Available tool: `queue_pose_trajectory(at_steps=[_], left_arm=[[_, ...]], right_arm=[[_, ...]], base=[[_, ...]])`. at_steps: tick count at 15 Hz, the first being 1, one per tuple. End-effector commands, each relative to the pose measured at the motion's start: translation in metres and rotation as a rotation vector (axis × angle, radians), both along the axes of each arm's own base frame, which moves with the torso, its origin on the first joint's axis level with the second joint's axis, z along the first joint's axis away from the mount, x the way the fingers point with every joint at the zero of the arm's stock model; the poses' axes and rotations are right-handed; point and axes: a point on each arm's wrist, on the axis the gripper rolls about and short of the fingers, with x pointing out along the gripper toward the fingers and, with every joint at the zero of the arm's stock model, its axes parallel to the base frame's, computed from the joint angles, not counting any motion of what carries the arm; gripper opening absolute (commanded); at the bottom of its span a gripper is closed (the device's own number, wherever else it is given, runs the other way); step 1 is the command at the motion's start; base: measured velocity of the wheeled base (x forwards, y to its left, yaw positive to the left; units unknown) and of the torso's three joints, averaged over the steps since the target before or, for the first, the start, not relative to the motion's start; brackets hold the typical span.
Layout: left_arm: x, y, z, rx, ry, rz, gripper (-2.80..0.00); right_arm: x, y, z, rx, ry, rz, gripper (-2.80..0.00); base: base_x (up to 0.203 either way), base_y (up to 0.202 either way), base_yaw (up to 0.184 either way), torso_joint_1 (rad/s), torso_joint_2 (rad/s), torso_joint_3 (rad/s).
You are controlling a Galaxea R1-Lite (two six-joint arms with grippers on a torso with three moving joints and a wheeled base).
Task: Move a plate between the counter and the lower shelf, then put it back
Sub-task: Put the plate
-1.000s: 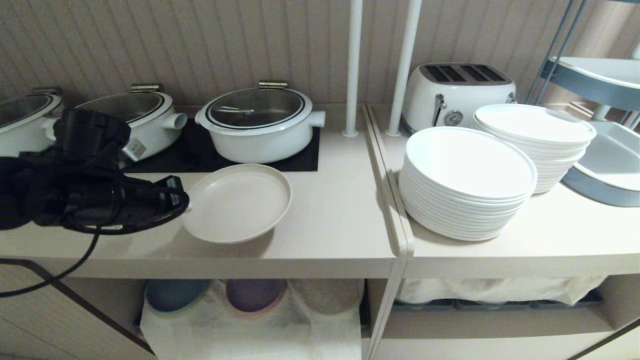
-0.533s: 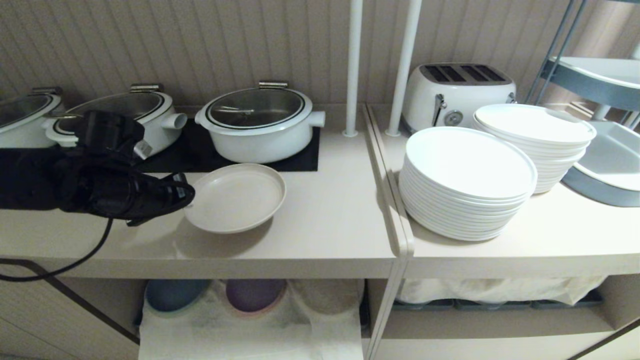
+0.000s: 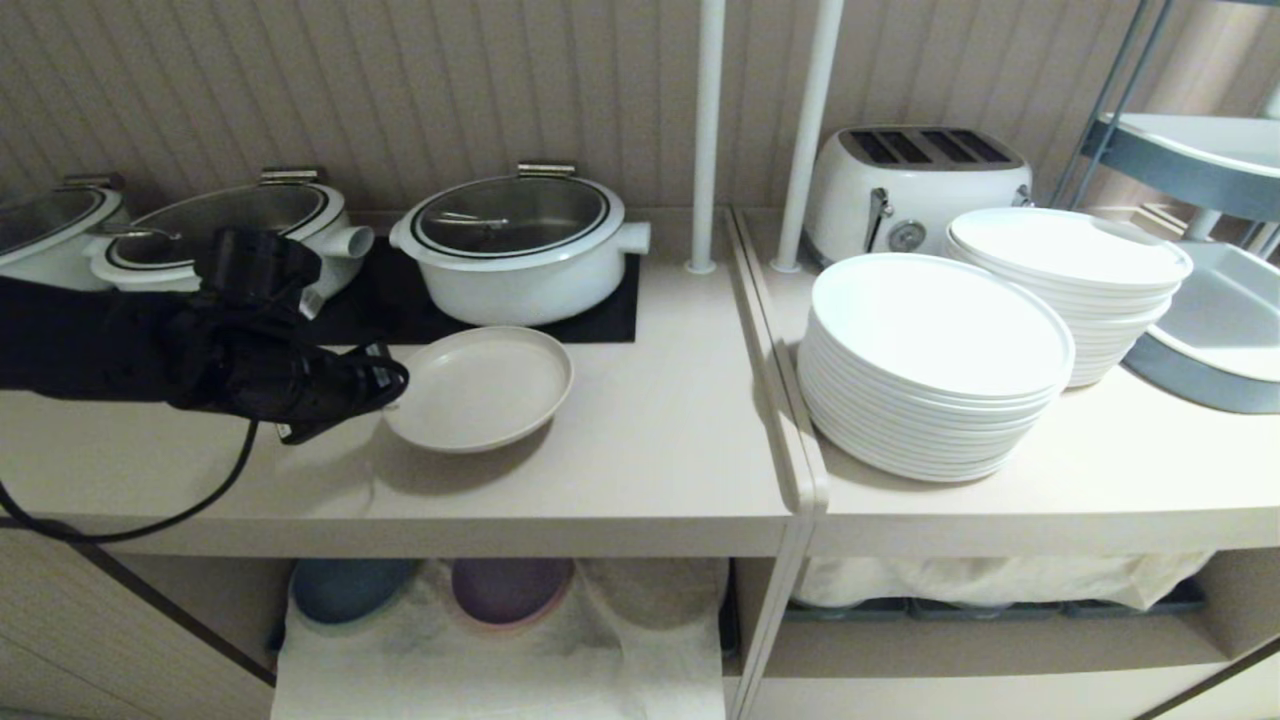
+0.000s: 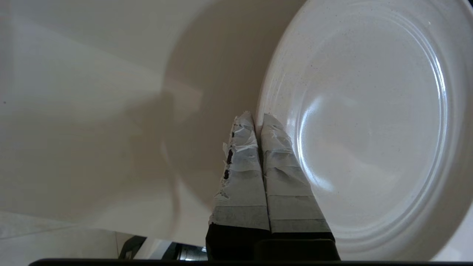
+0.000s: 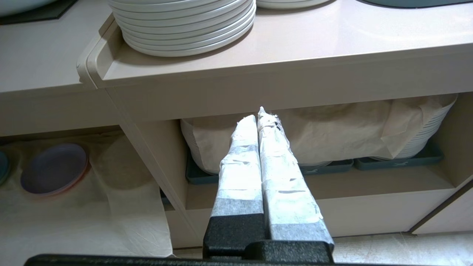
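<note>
Nearest the robot, the lower shelf (image 3: 640,650) is an open bay draped with a crinkled white cloth (image 3: 480,670); a blue plate (image 3: 345,588) and a purple plate (image 3: 508,588) lie on it side by side. The right gripper (image 5: 260,112) hangs in front of the neighbouring bay, its taped fingers (image 5: 240,162) pressed together on nothing, pointing at a paper-covered stack over dark trays (image 5: 332,166).

Above, on the counter (image 3: 640,480), the left gripper (image 3: 392,382) reaches in from the left, pointing steeply down. Its taped fingers (image 4: 244,166) are clenched on the left rim of the plate (image 3: 480,388), one finger under and one over the edge as the wrist view shows. The small cream plate is tilted, its gripped side raised; a shadow lies beneath it on the counter, and whether its far edge touches the surface cannot be told. It sits just in front of the black hob panel (image 3: 600,320).

Behind it on the hob stands a white pot with a glass lid (image 3: 515,250), with two more pots (image 3: 250,225) to the left. Across the seam to the right, two stacks of white plates (image 3: 935,360) stand before a white toaster (image 3: 915,180).
</note>
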Motion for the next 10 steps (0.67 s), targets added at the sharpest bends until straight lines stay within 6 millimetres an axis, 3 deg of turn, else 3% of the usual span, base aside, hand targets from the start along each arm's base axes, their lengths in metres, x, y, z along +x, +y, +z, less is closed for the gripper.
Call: queue_pose_trajectory(at_steps=[1, 10], left_arm=[[0.004, 0.0, -0.007, -0.003, 0.02, 0.003, -2.8], [0.009, 0.0, -0.017, 0.002, 0.05, 0.033, -2.8]], right_arm=[[0.0, 0.0, 0.0, 0.0, 0.0, 0.0, -2.8], [0.0, 0.0, 0.0, 0.0, 0.0, 0.0, -2.8]], base=[[0.0, 0.0, 0.0, 0.0, 0.0, 0.0], [0.0, 0.0, 0.0, 0.0, 0.0, 0.0]])
